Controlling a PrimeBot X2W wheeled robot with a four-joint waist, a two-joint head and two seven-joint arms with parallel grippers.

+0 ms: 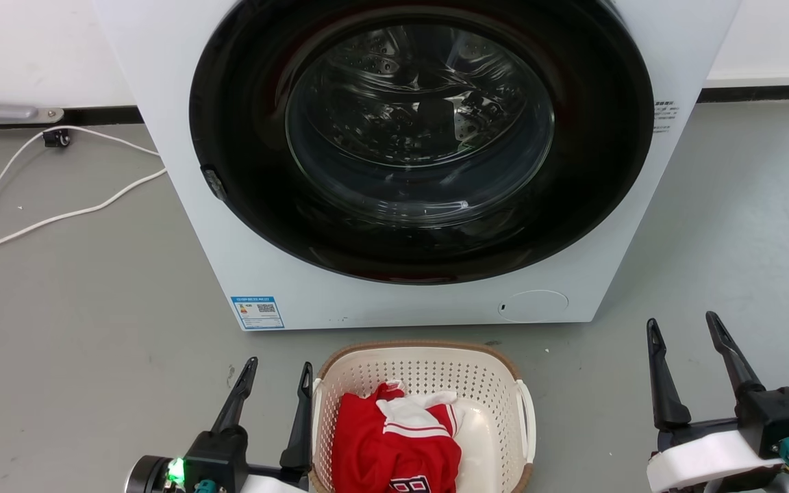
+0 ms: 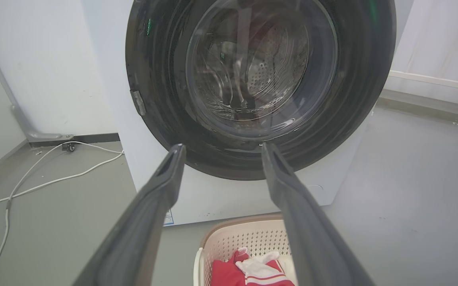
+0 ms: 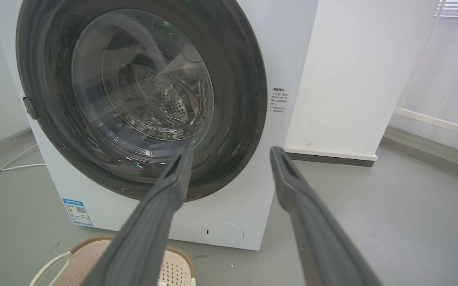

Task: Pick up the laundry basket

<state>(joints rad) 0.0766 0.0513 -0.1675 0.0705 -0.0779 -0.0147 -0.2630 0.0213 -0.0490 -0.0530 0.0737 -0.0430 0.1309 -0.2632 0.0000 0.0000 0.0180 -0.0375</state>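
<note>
The laundry basket (image 1: pixel 497 404), cream-white perforated plastic with a brown woven-look rim, sits on the grey floor just in front of the washing machine, at the bottom middle of the head view. Red and white clothes (image 1: pixel 394 438) lie in it. My left gripper (image 1: pixel 279 376) is open, its right finger close beside the basket's left handle. My right gripper (image 1: pixel 682 327) is open too, well to the right of the basket and apart from it. The left wrist view shows the basket (image 2: pixel 249 238) below the open fingers (image 2: pixel 161 190); the right wrist view shows its far rim (image 3: pixel 177 266) at the bottom left.
A white front-loading washing machine (image 1: pixel 230 226) with a round dark glass door (image 1: pixel 422 137), which is shut, stands directly behind the basket. White cables (image 1: pixel 59 219) trail over the floor to the left. A white wall column (image 3: pixel 352 79) rises right of the machine.
</note>
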